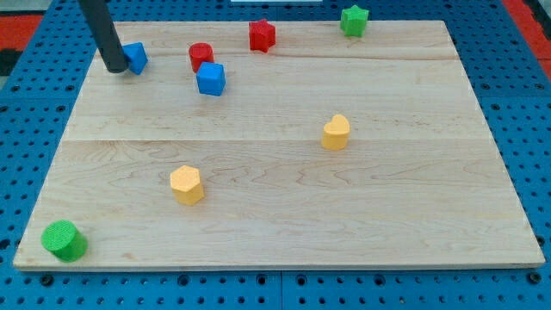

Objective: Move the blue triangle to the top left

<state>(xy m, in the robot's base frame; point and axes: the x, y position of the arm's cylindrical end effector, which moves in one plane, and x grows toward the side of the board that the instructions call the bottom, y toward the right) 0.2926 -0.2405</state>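
The blue triangle (pixel 136 58) lies near the board's top left corner. My tip (pixel 114 67) stands right against its left side, touching it. The rod rises from there to the view's top edge and hides part of the triangle's left edge. A blue cube (pixel 211 78) sits a short way to the right of the triangle.
A red cylinder (pixel 201 56) stands just above the blue cube. A red star (pixel 262 35) and a green star (pixel 354 20) lie along the top edge. Two yellow blocks (pixel 337 133) (pixel 187 184) sit mid-board. A green cylinder (pixel 64 240) stands at the bottom left corner.
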